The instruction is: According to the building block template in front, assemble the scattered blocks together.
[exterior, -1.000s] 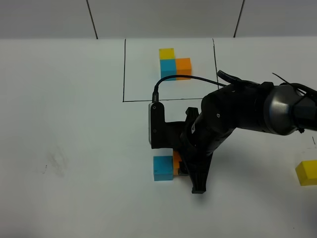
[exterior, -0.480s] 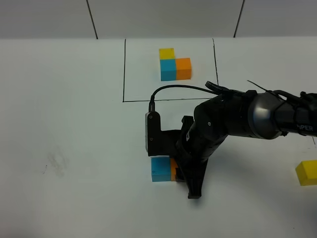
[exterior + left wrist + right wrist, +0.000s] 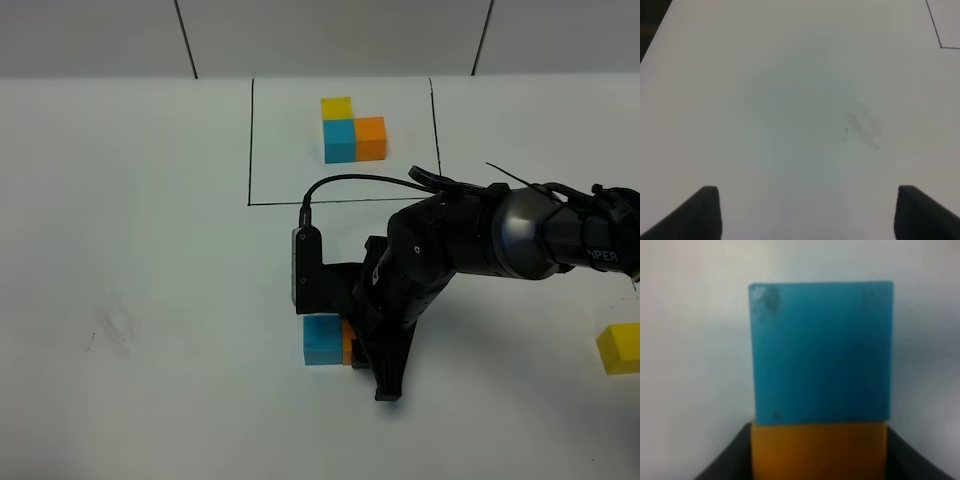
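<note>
The building block template [image 3: 345, 128], an L of yellow, sky-blue and orange cubes, sits at the back inside a thin black rectangle. My right gripper [image 3: 355, 345] is shut on the loose orange cube [image 3: 347, 343] and holds it flush against the loose sky-blue cube [image 3: 322, 340] on the table. In the right wrist view the orange cube [image 3: 819, 450] sits between dark fingers, with the sky-blue cube [image 3: 821, 352] touching it. The loose yellow cube [image 3: 619, 348] lies at the far right. My left gripper [image 3: 807, 215] is open and empty over bare table.
The white table [image 3: 150, 250] has a faint grey smudge [image 3: 108, 330] at the left, which also shows in the left wrist view [image 3: 862, 127]. The right arm's cable [image 3: 360, 180] loops over the rectangle's front line. A wall with dark seams stands at the back.
My right gripper has moved a little to the left with the orange cube, and the sky-blue cube has shifted slightly left with it. The yellow cube has not moved.
</note>
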### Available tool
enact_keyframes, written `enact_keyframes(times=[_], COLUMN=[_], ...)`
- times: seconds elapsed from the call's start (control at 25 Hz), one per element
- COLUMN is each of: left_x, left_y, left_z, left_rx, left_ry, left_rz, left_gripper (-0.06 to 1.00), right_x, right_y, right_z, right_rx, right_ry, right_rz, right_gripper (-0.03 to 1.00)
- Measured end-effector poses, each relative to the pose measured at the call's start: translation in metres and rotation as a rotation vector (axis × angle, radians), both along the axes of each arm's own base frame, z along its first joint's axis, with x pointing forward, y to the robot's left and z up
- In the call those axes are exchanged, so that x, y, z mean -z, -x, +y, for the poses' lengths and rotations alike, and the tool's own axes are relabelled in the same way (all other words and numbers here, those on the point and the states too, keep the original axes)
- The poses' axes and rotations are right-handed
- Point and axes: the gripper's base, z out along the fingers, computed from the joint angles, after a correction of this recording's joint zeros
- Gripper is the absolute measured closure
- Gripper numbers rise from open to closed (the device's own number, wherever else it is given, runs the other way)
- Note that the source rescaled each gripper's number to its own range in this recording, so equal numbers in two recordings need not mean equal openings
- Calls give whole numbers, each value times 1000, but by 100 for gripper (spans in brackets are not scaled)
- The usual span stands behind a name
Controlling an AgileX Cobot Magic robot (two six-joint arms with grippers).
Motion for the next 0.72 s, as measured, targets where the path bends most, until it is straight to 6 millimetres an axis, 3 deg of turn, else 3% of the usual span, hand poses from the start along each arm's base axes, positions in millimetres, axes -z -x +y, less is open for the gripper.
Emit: enact_keyframes(times=[0.12, 0.2, 0.4, 0.44, 0.56, 0.72], left_x=[0, 0, 0, 0, 0, 0], left_y=[0, 0, 0, 0, 0, 0], left_z=[0, 0, 0, 0, 0, 0], left_rx=[0, -1, -2, -2, -2, -2], left_ry=[0, 2, 2, 2, 3, 2], left_rz=[0, 0, 0, 0, 0, 0], left_gripper=[35, 35, 35, 35, 35, 35], right_x=[-2, -8, -55, -66, -89, -107], right_y=[0, 1, 6, 6, 5, 5], right_z=[0, -1, -12, -18, -48, -114], right_rx=[21, 39, 189, 257, 545, 1072], right_ry=[-7, -11, -49, -62, -128, -222], right_rz=[4, 12, -2, -1, 29, 76], right_gripper=[75, 68, 13, 6, -2, -2])
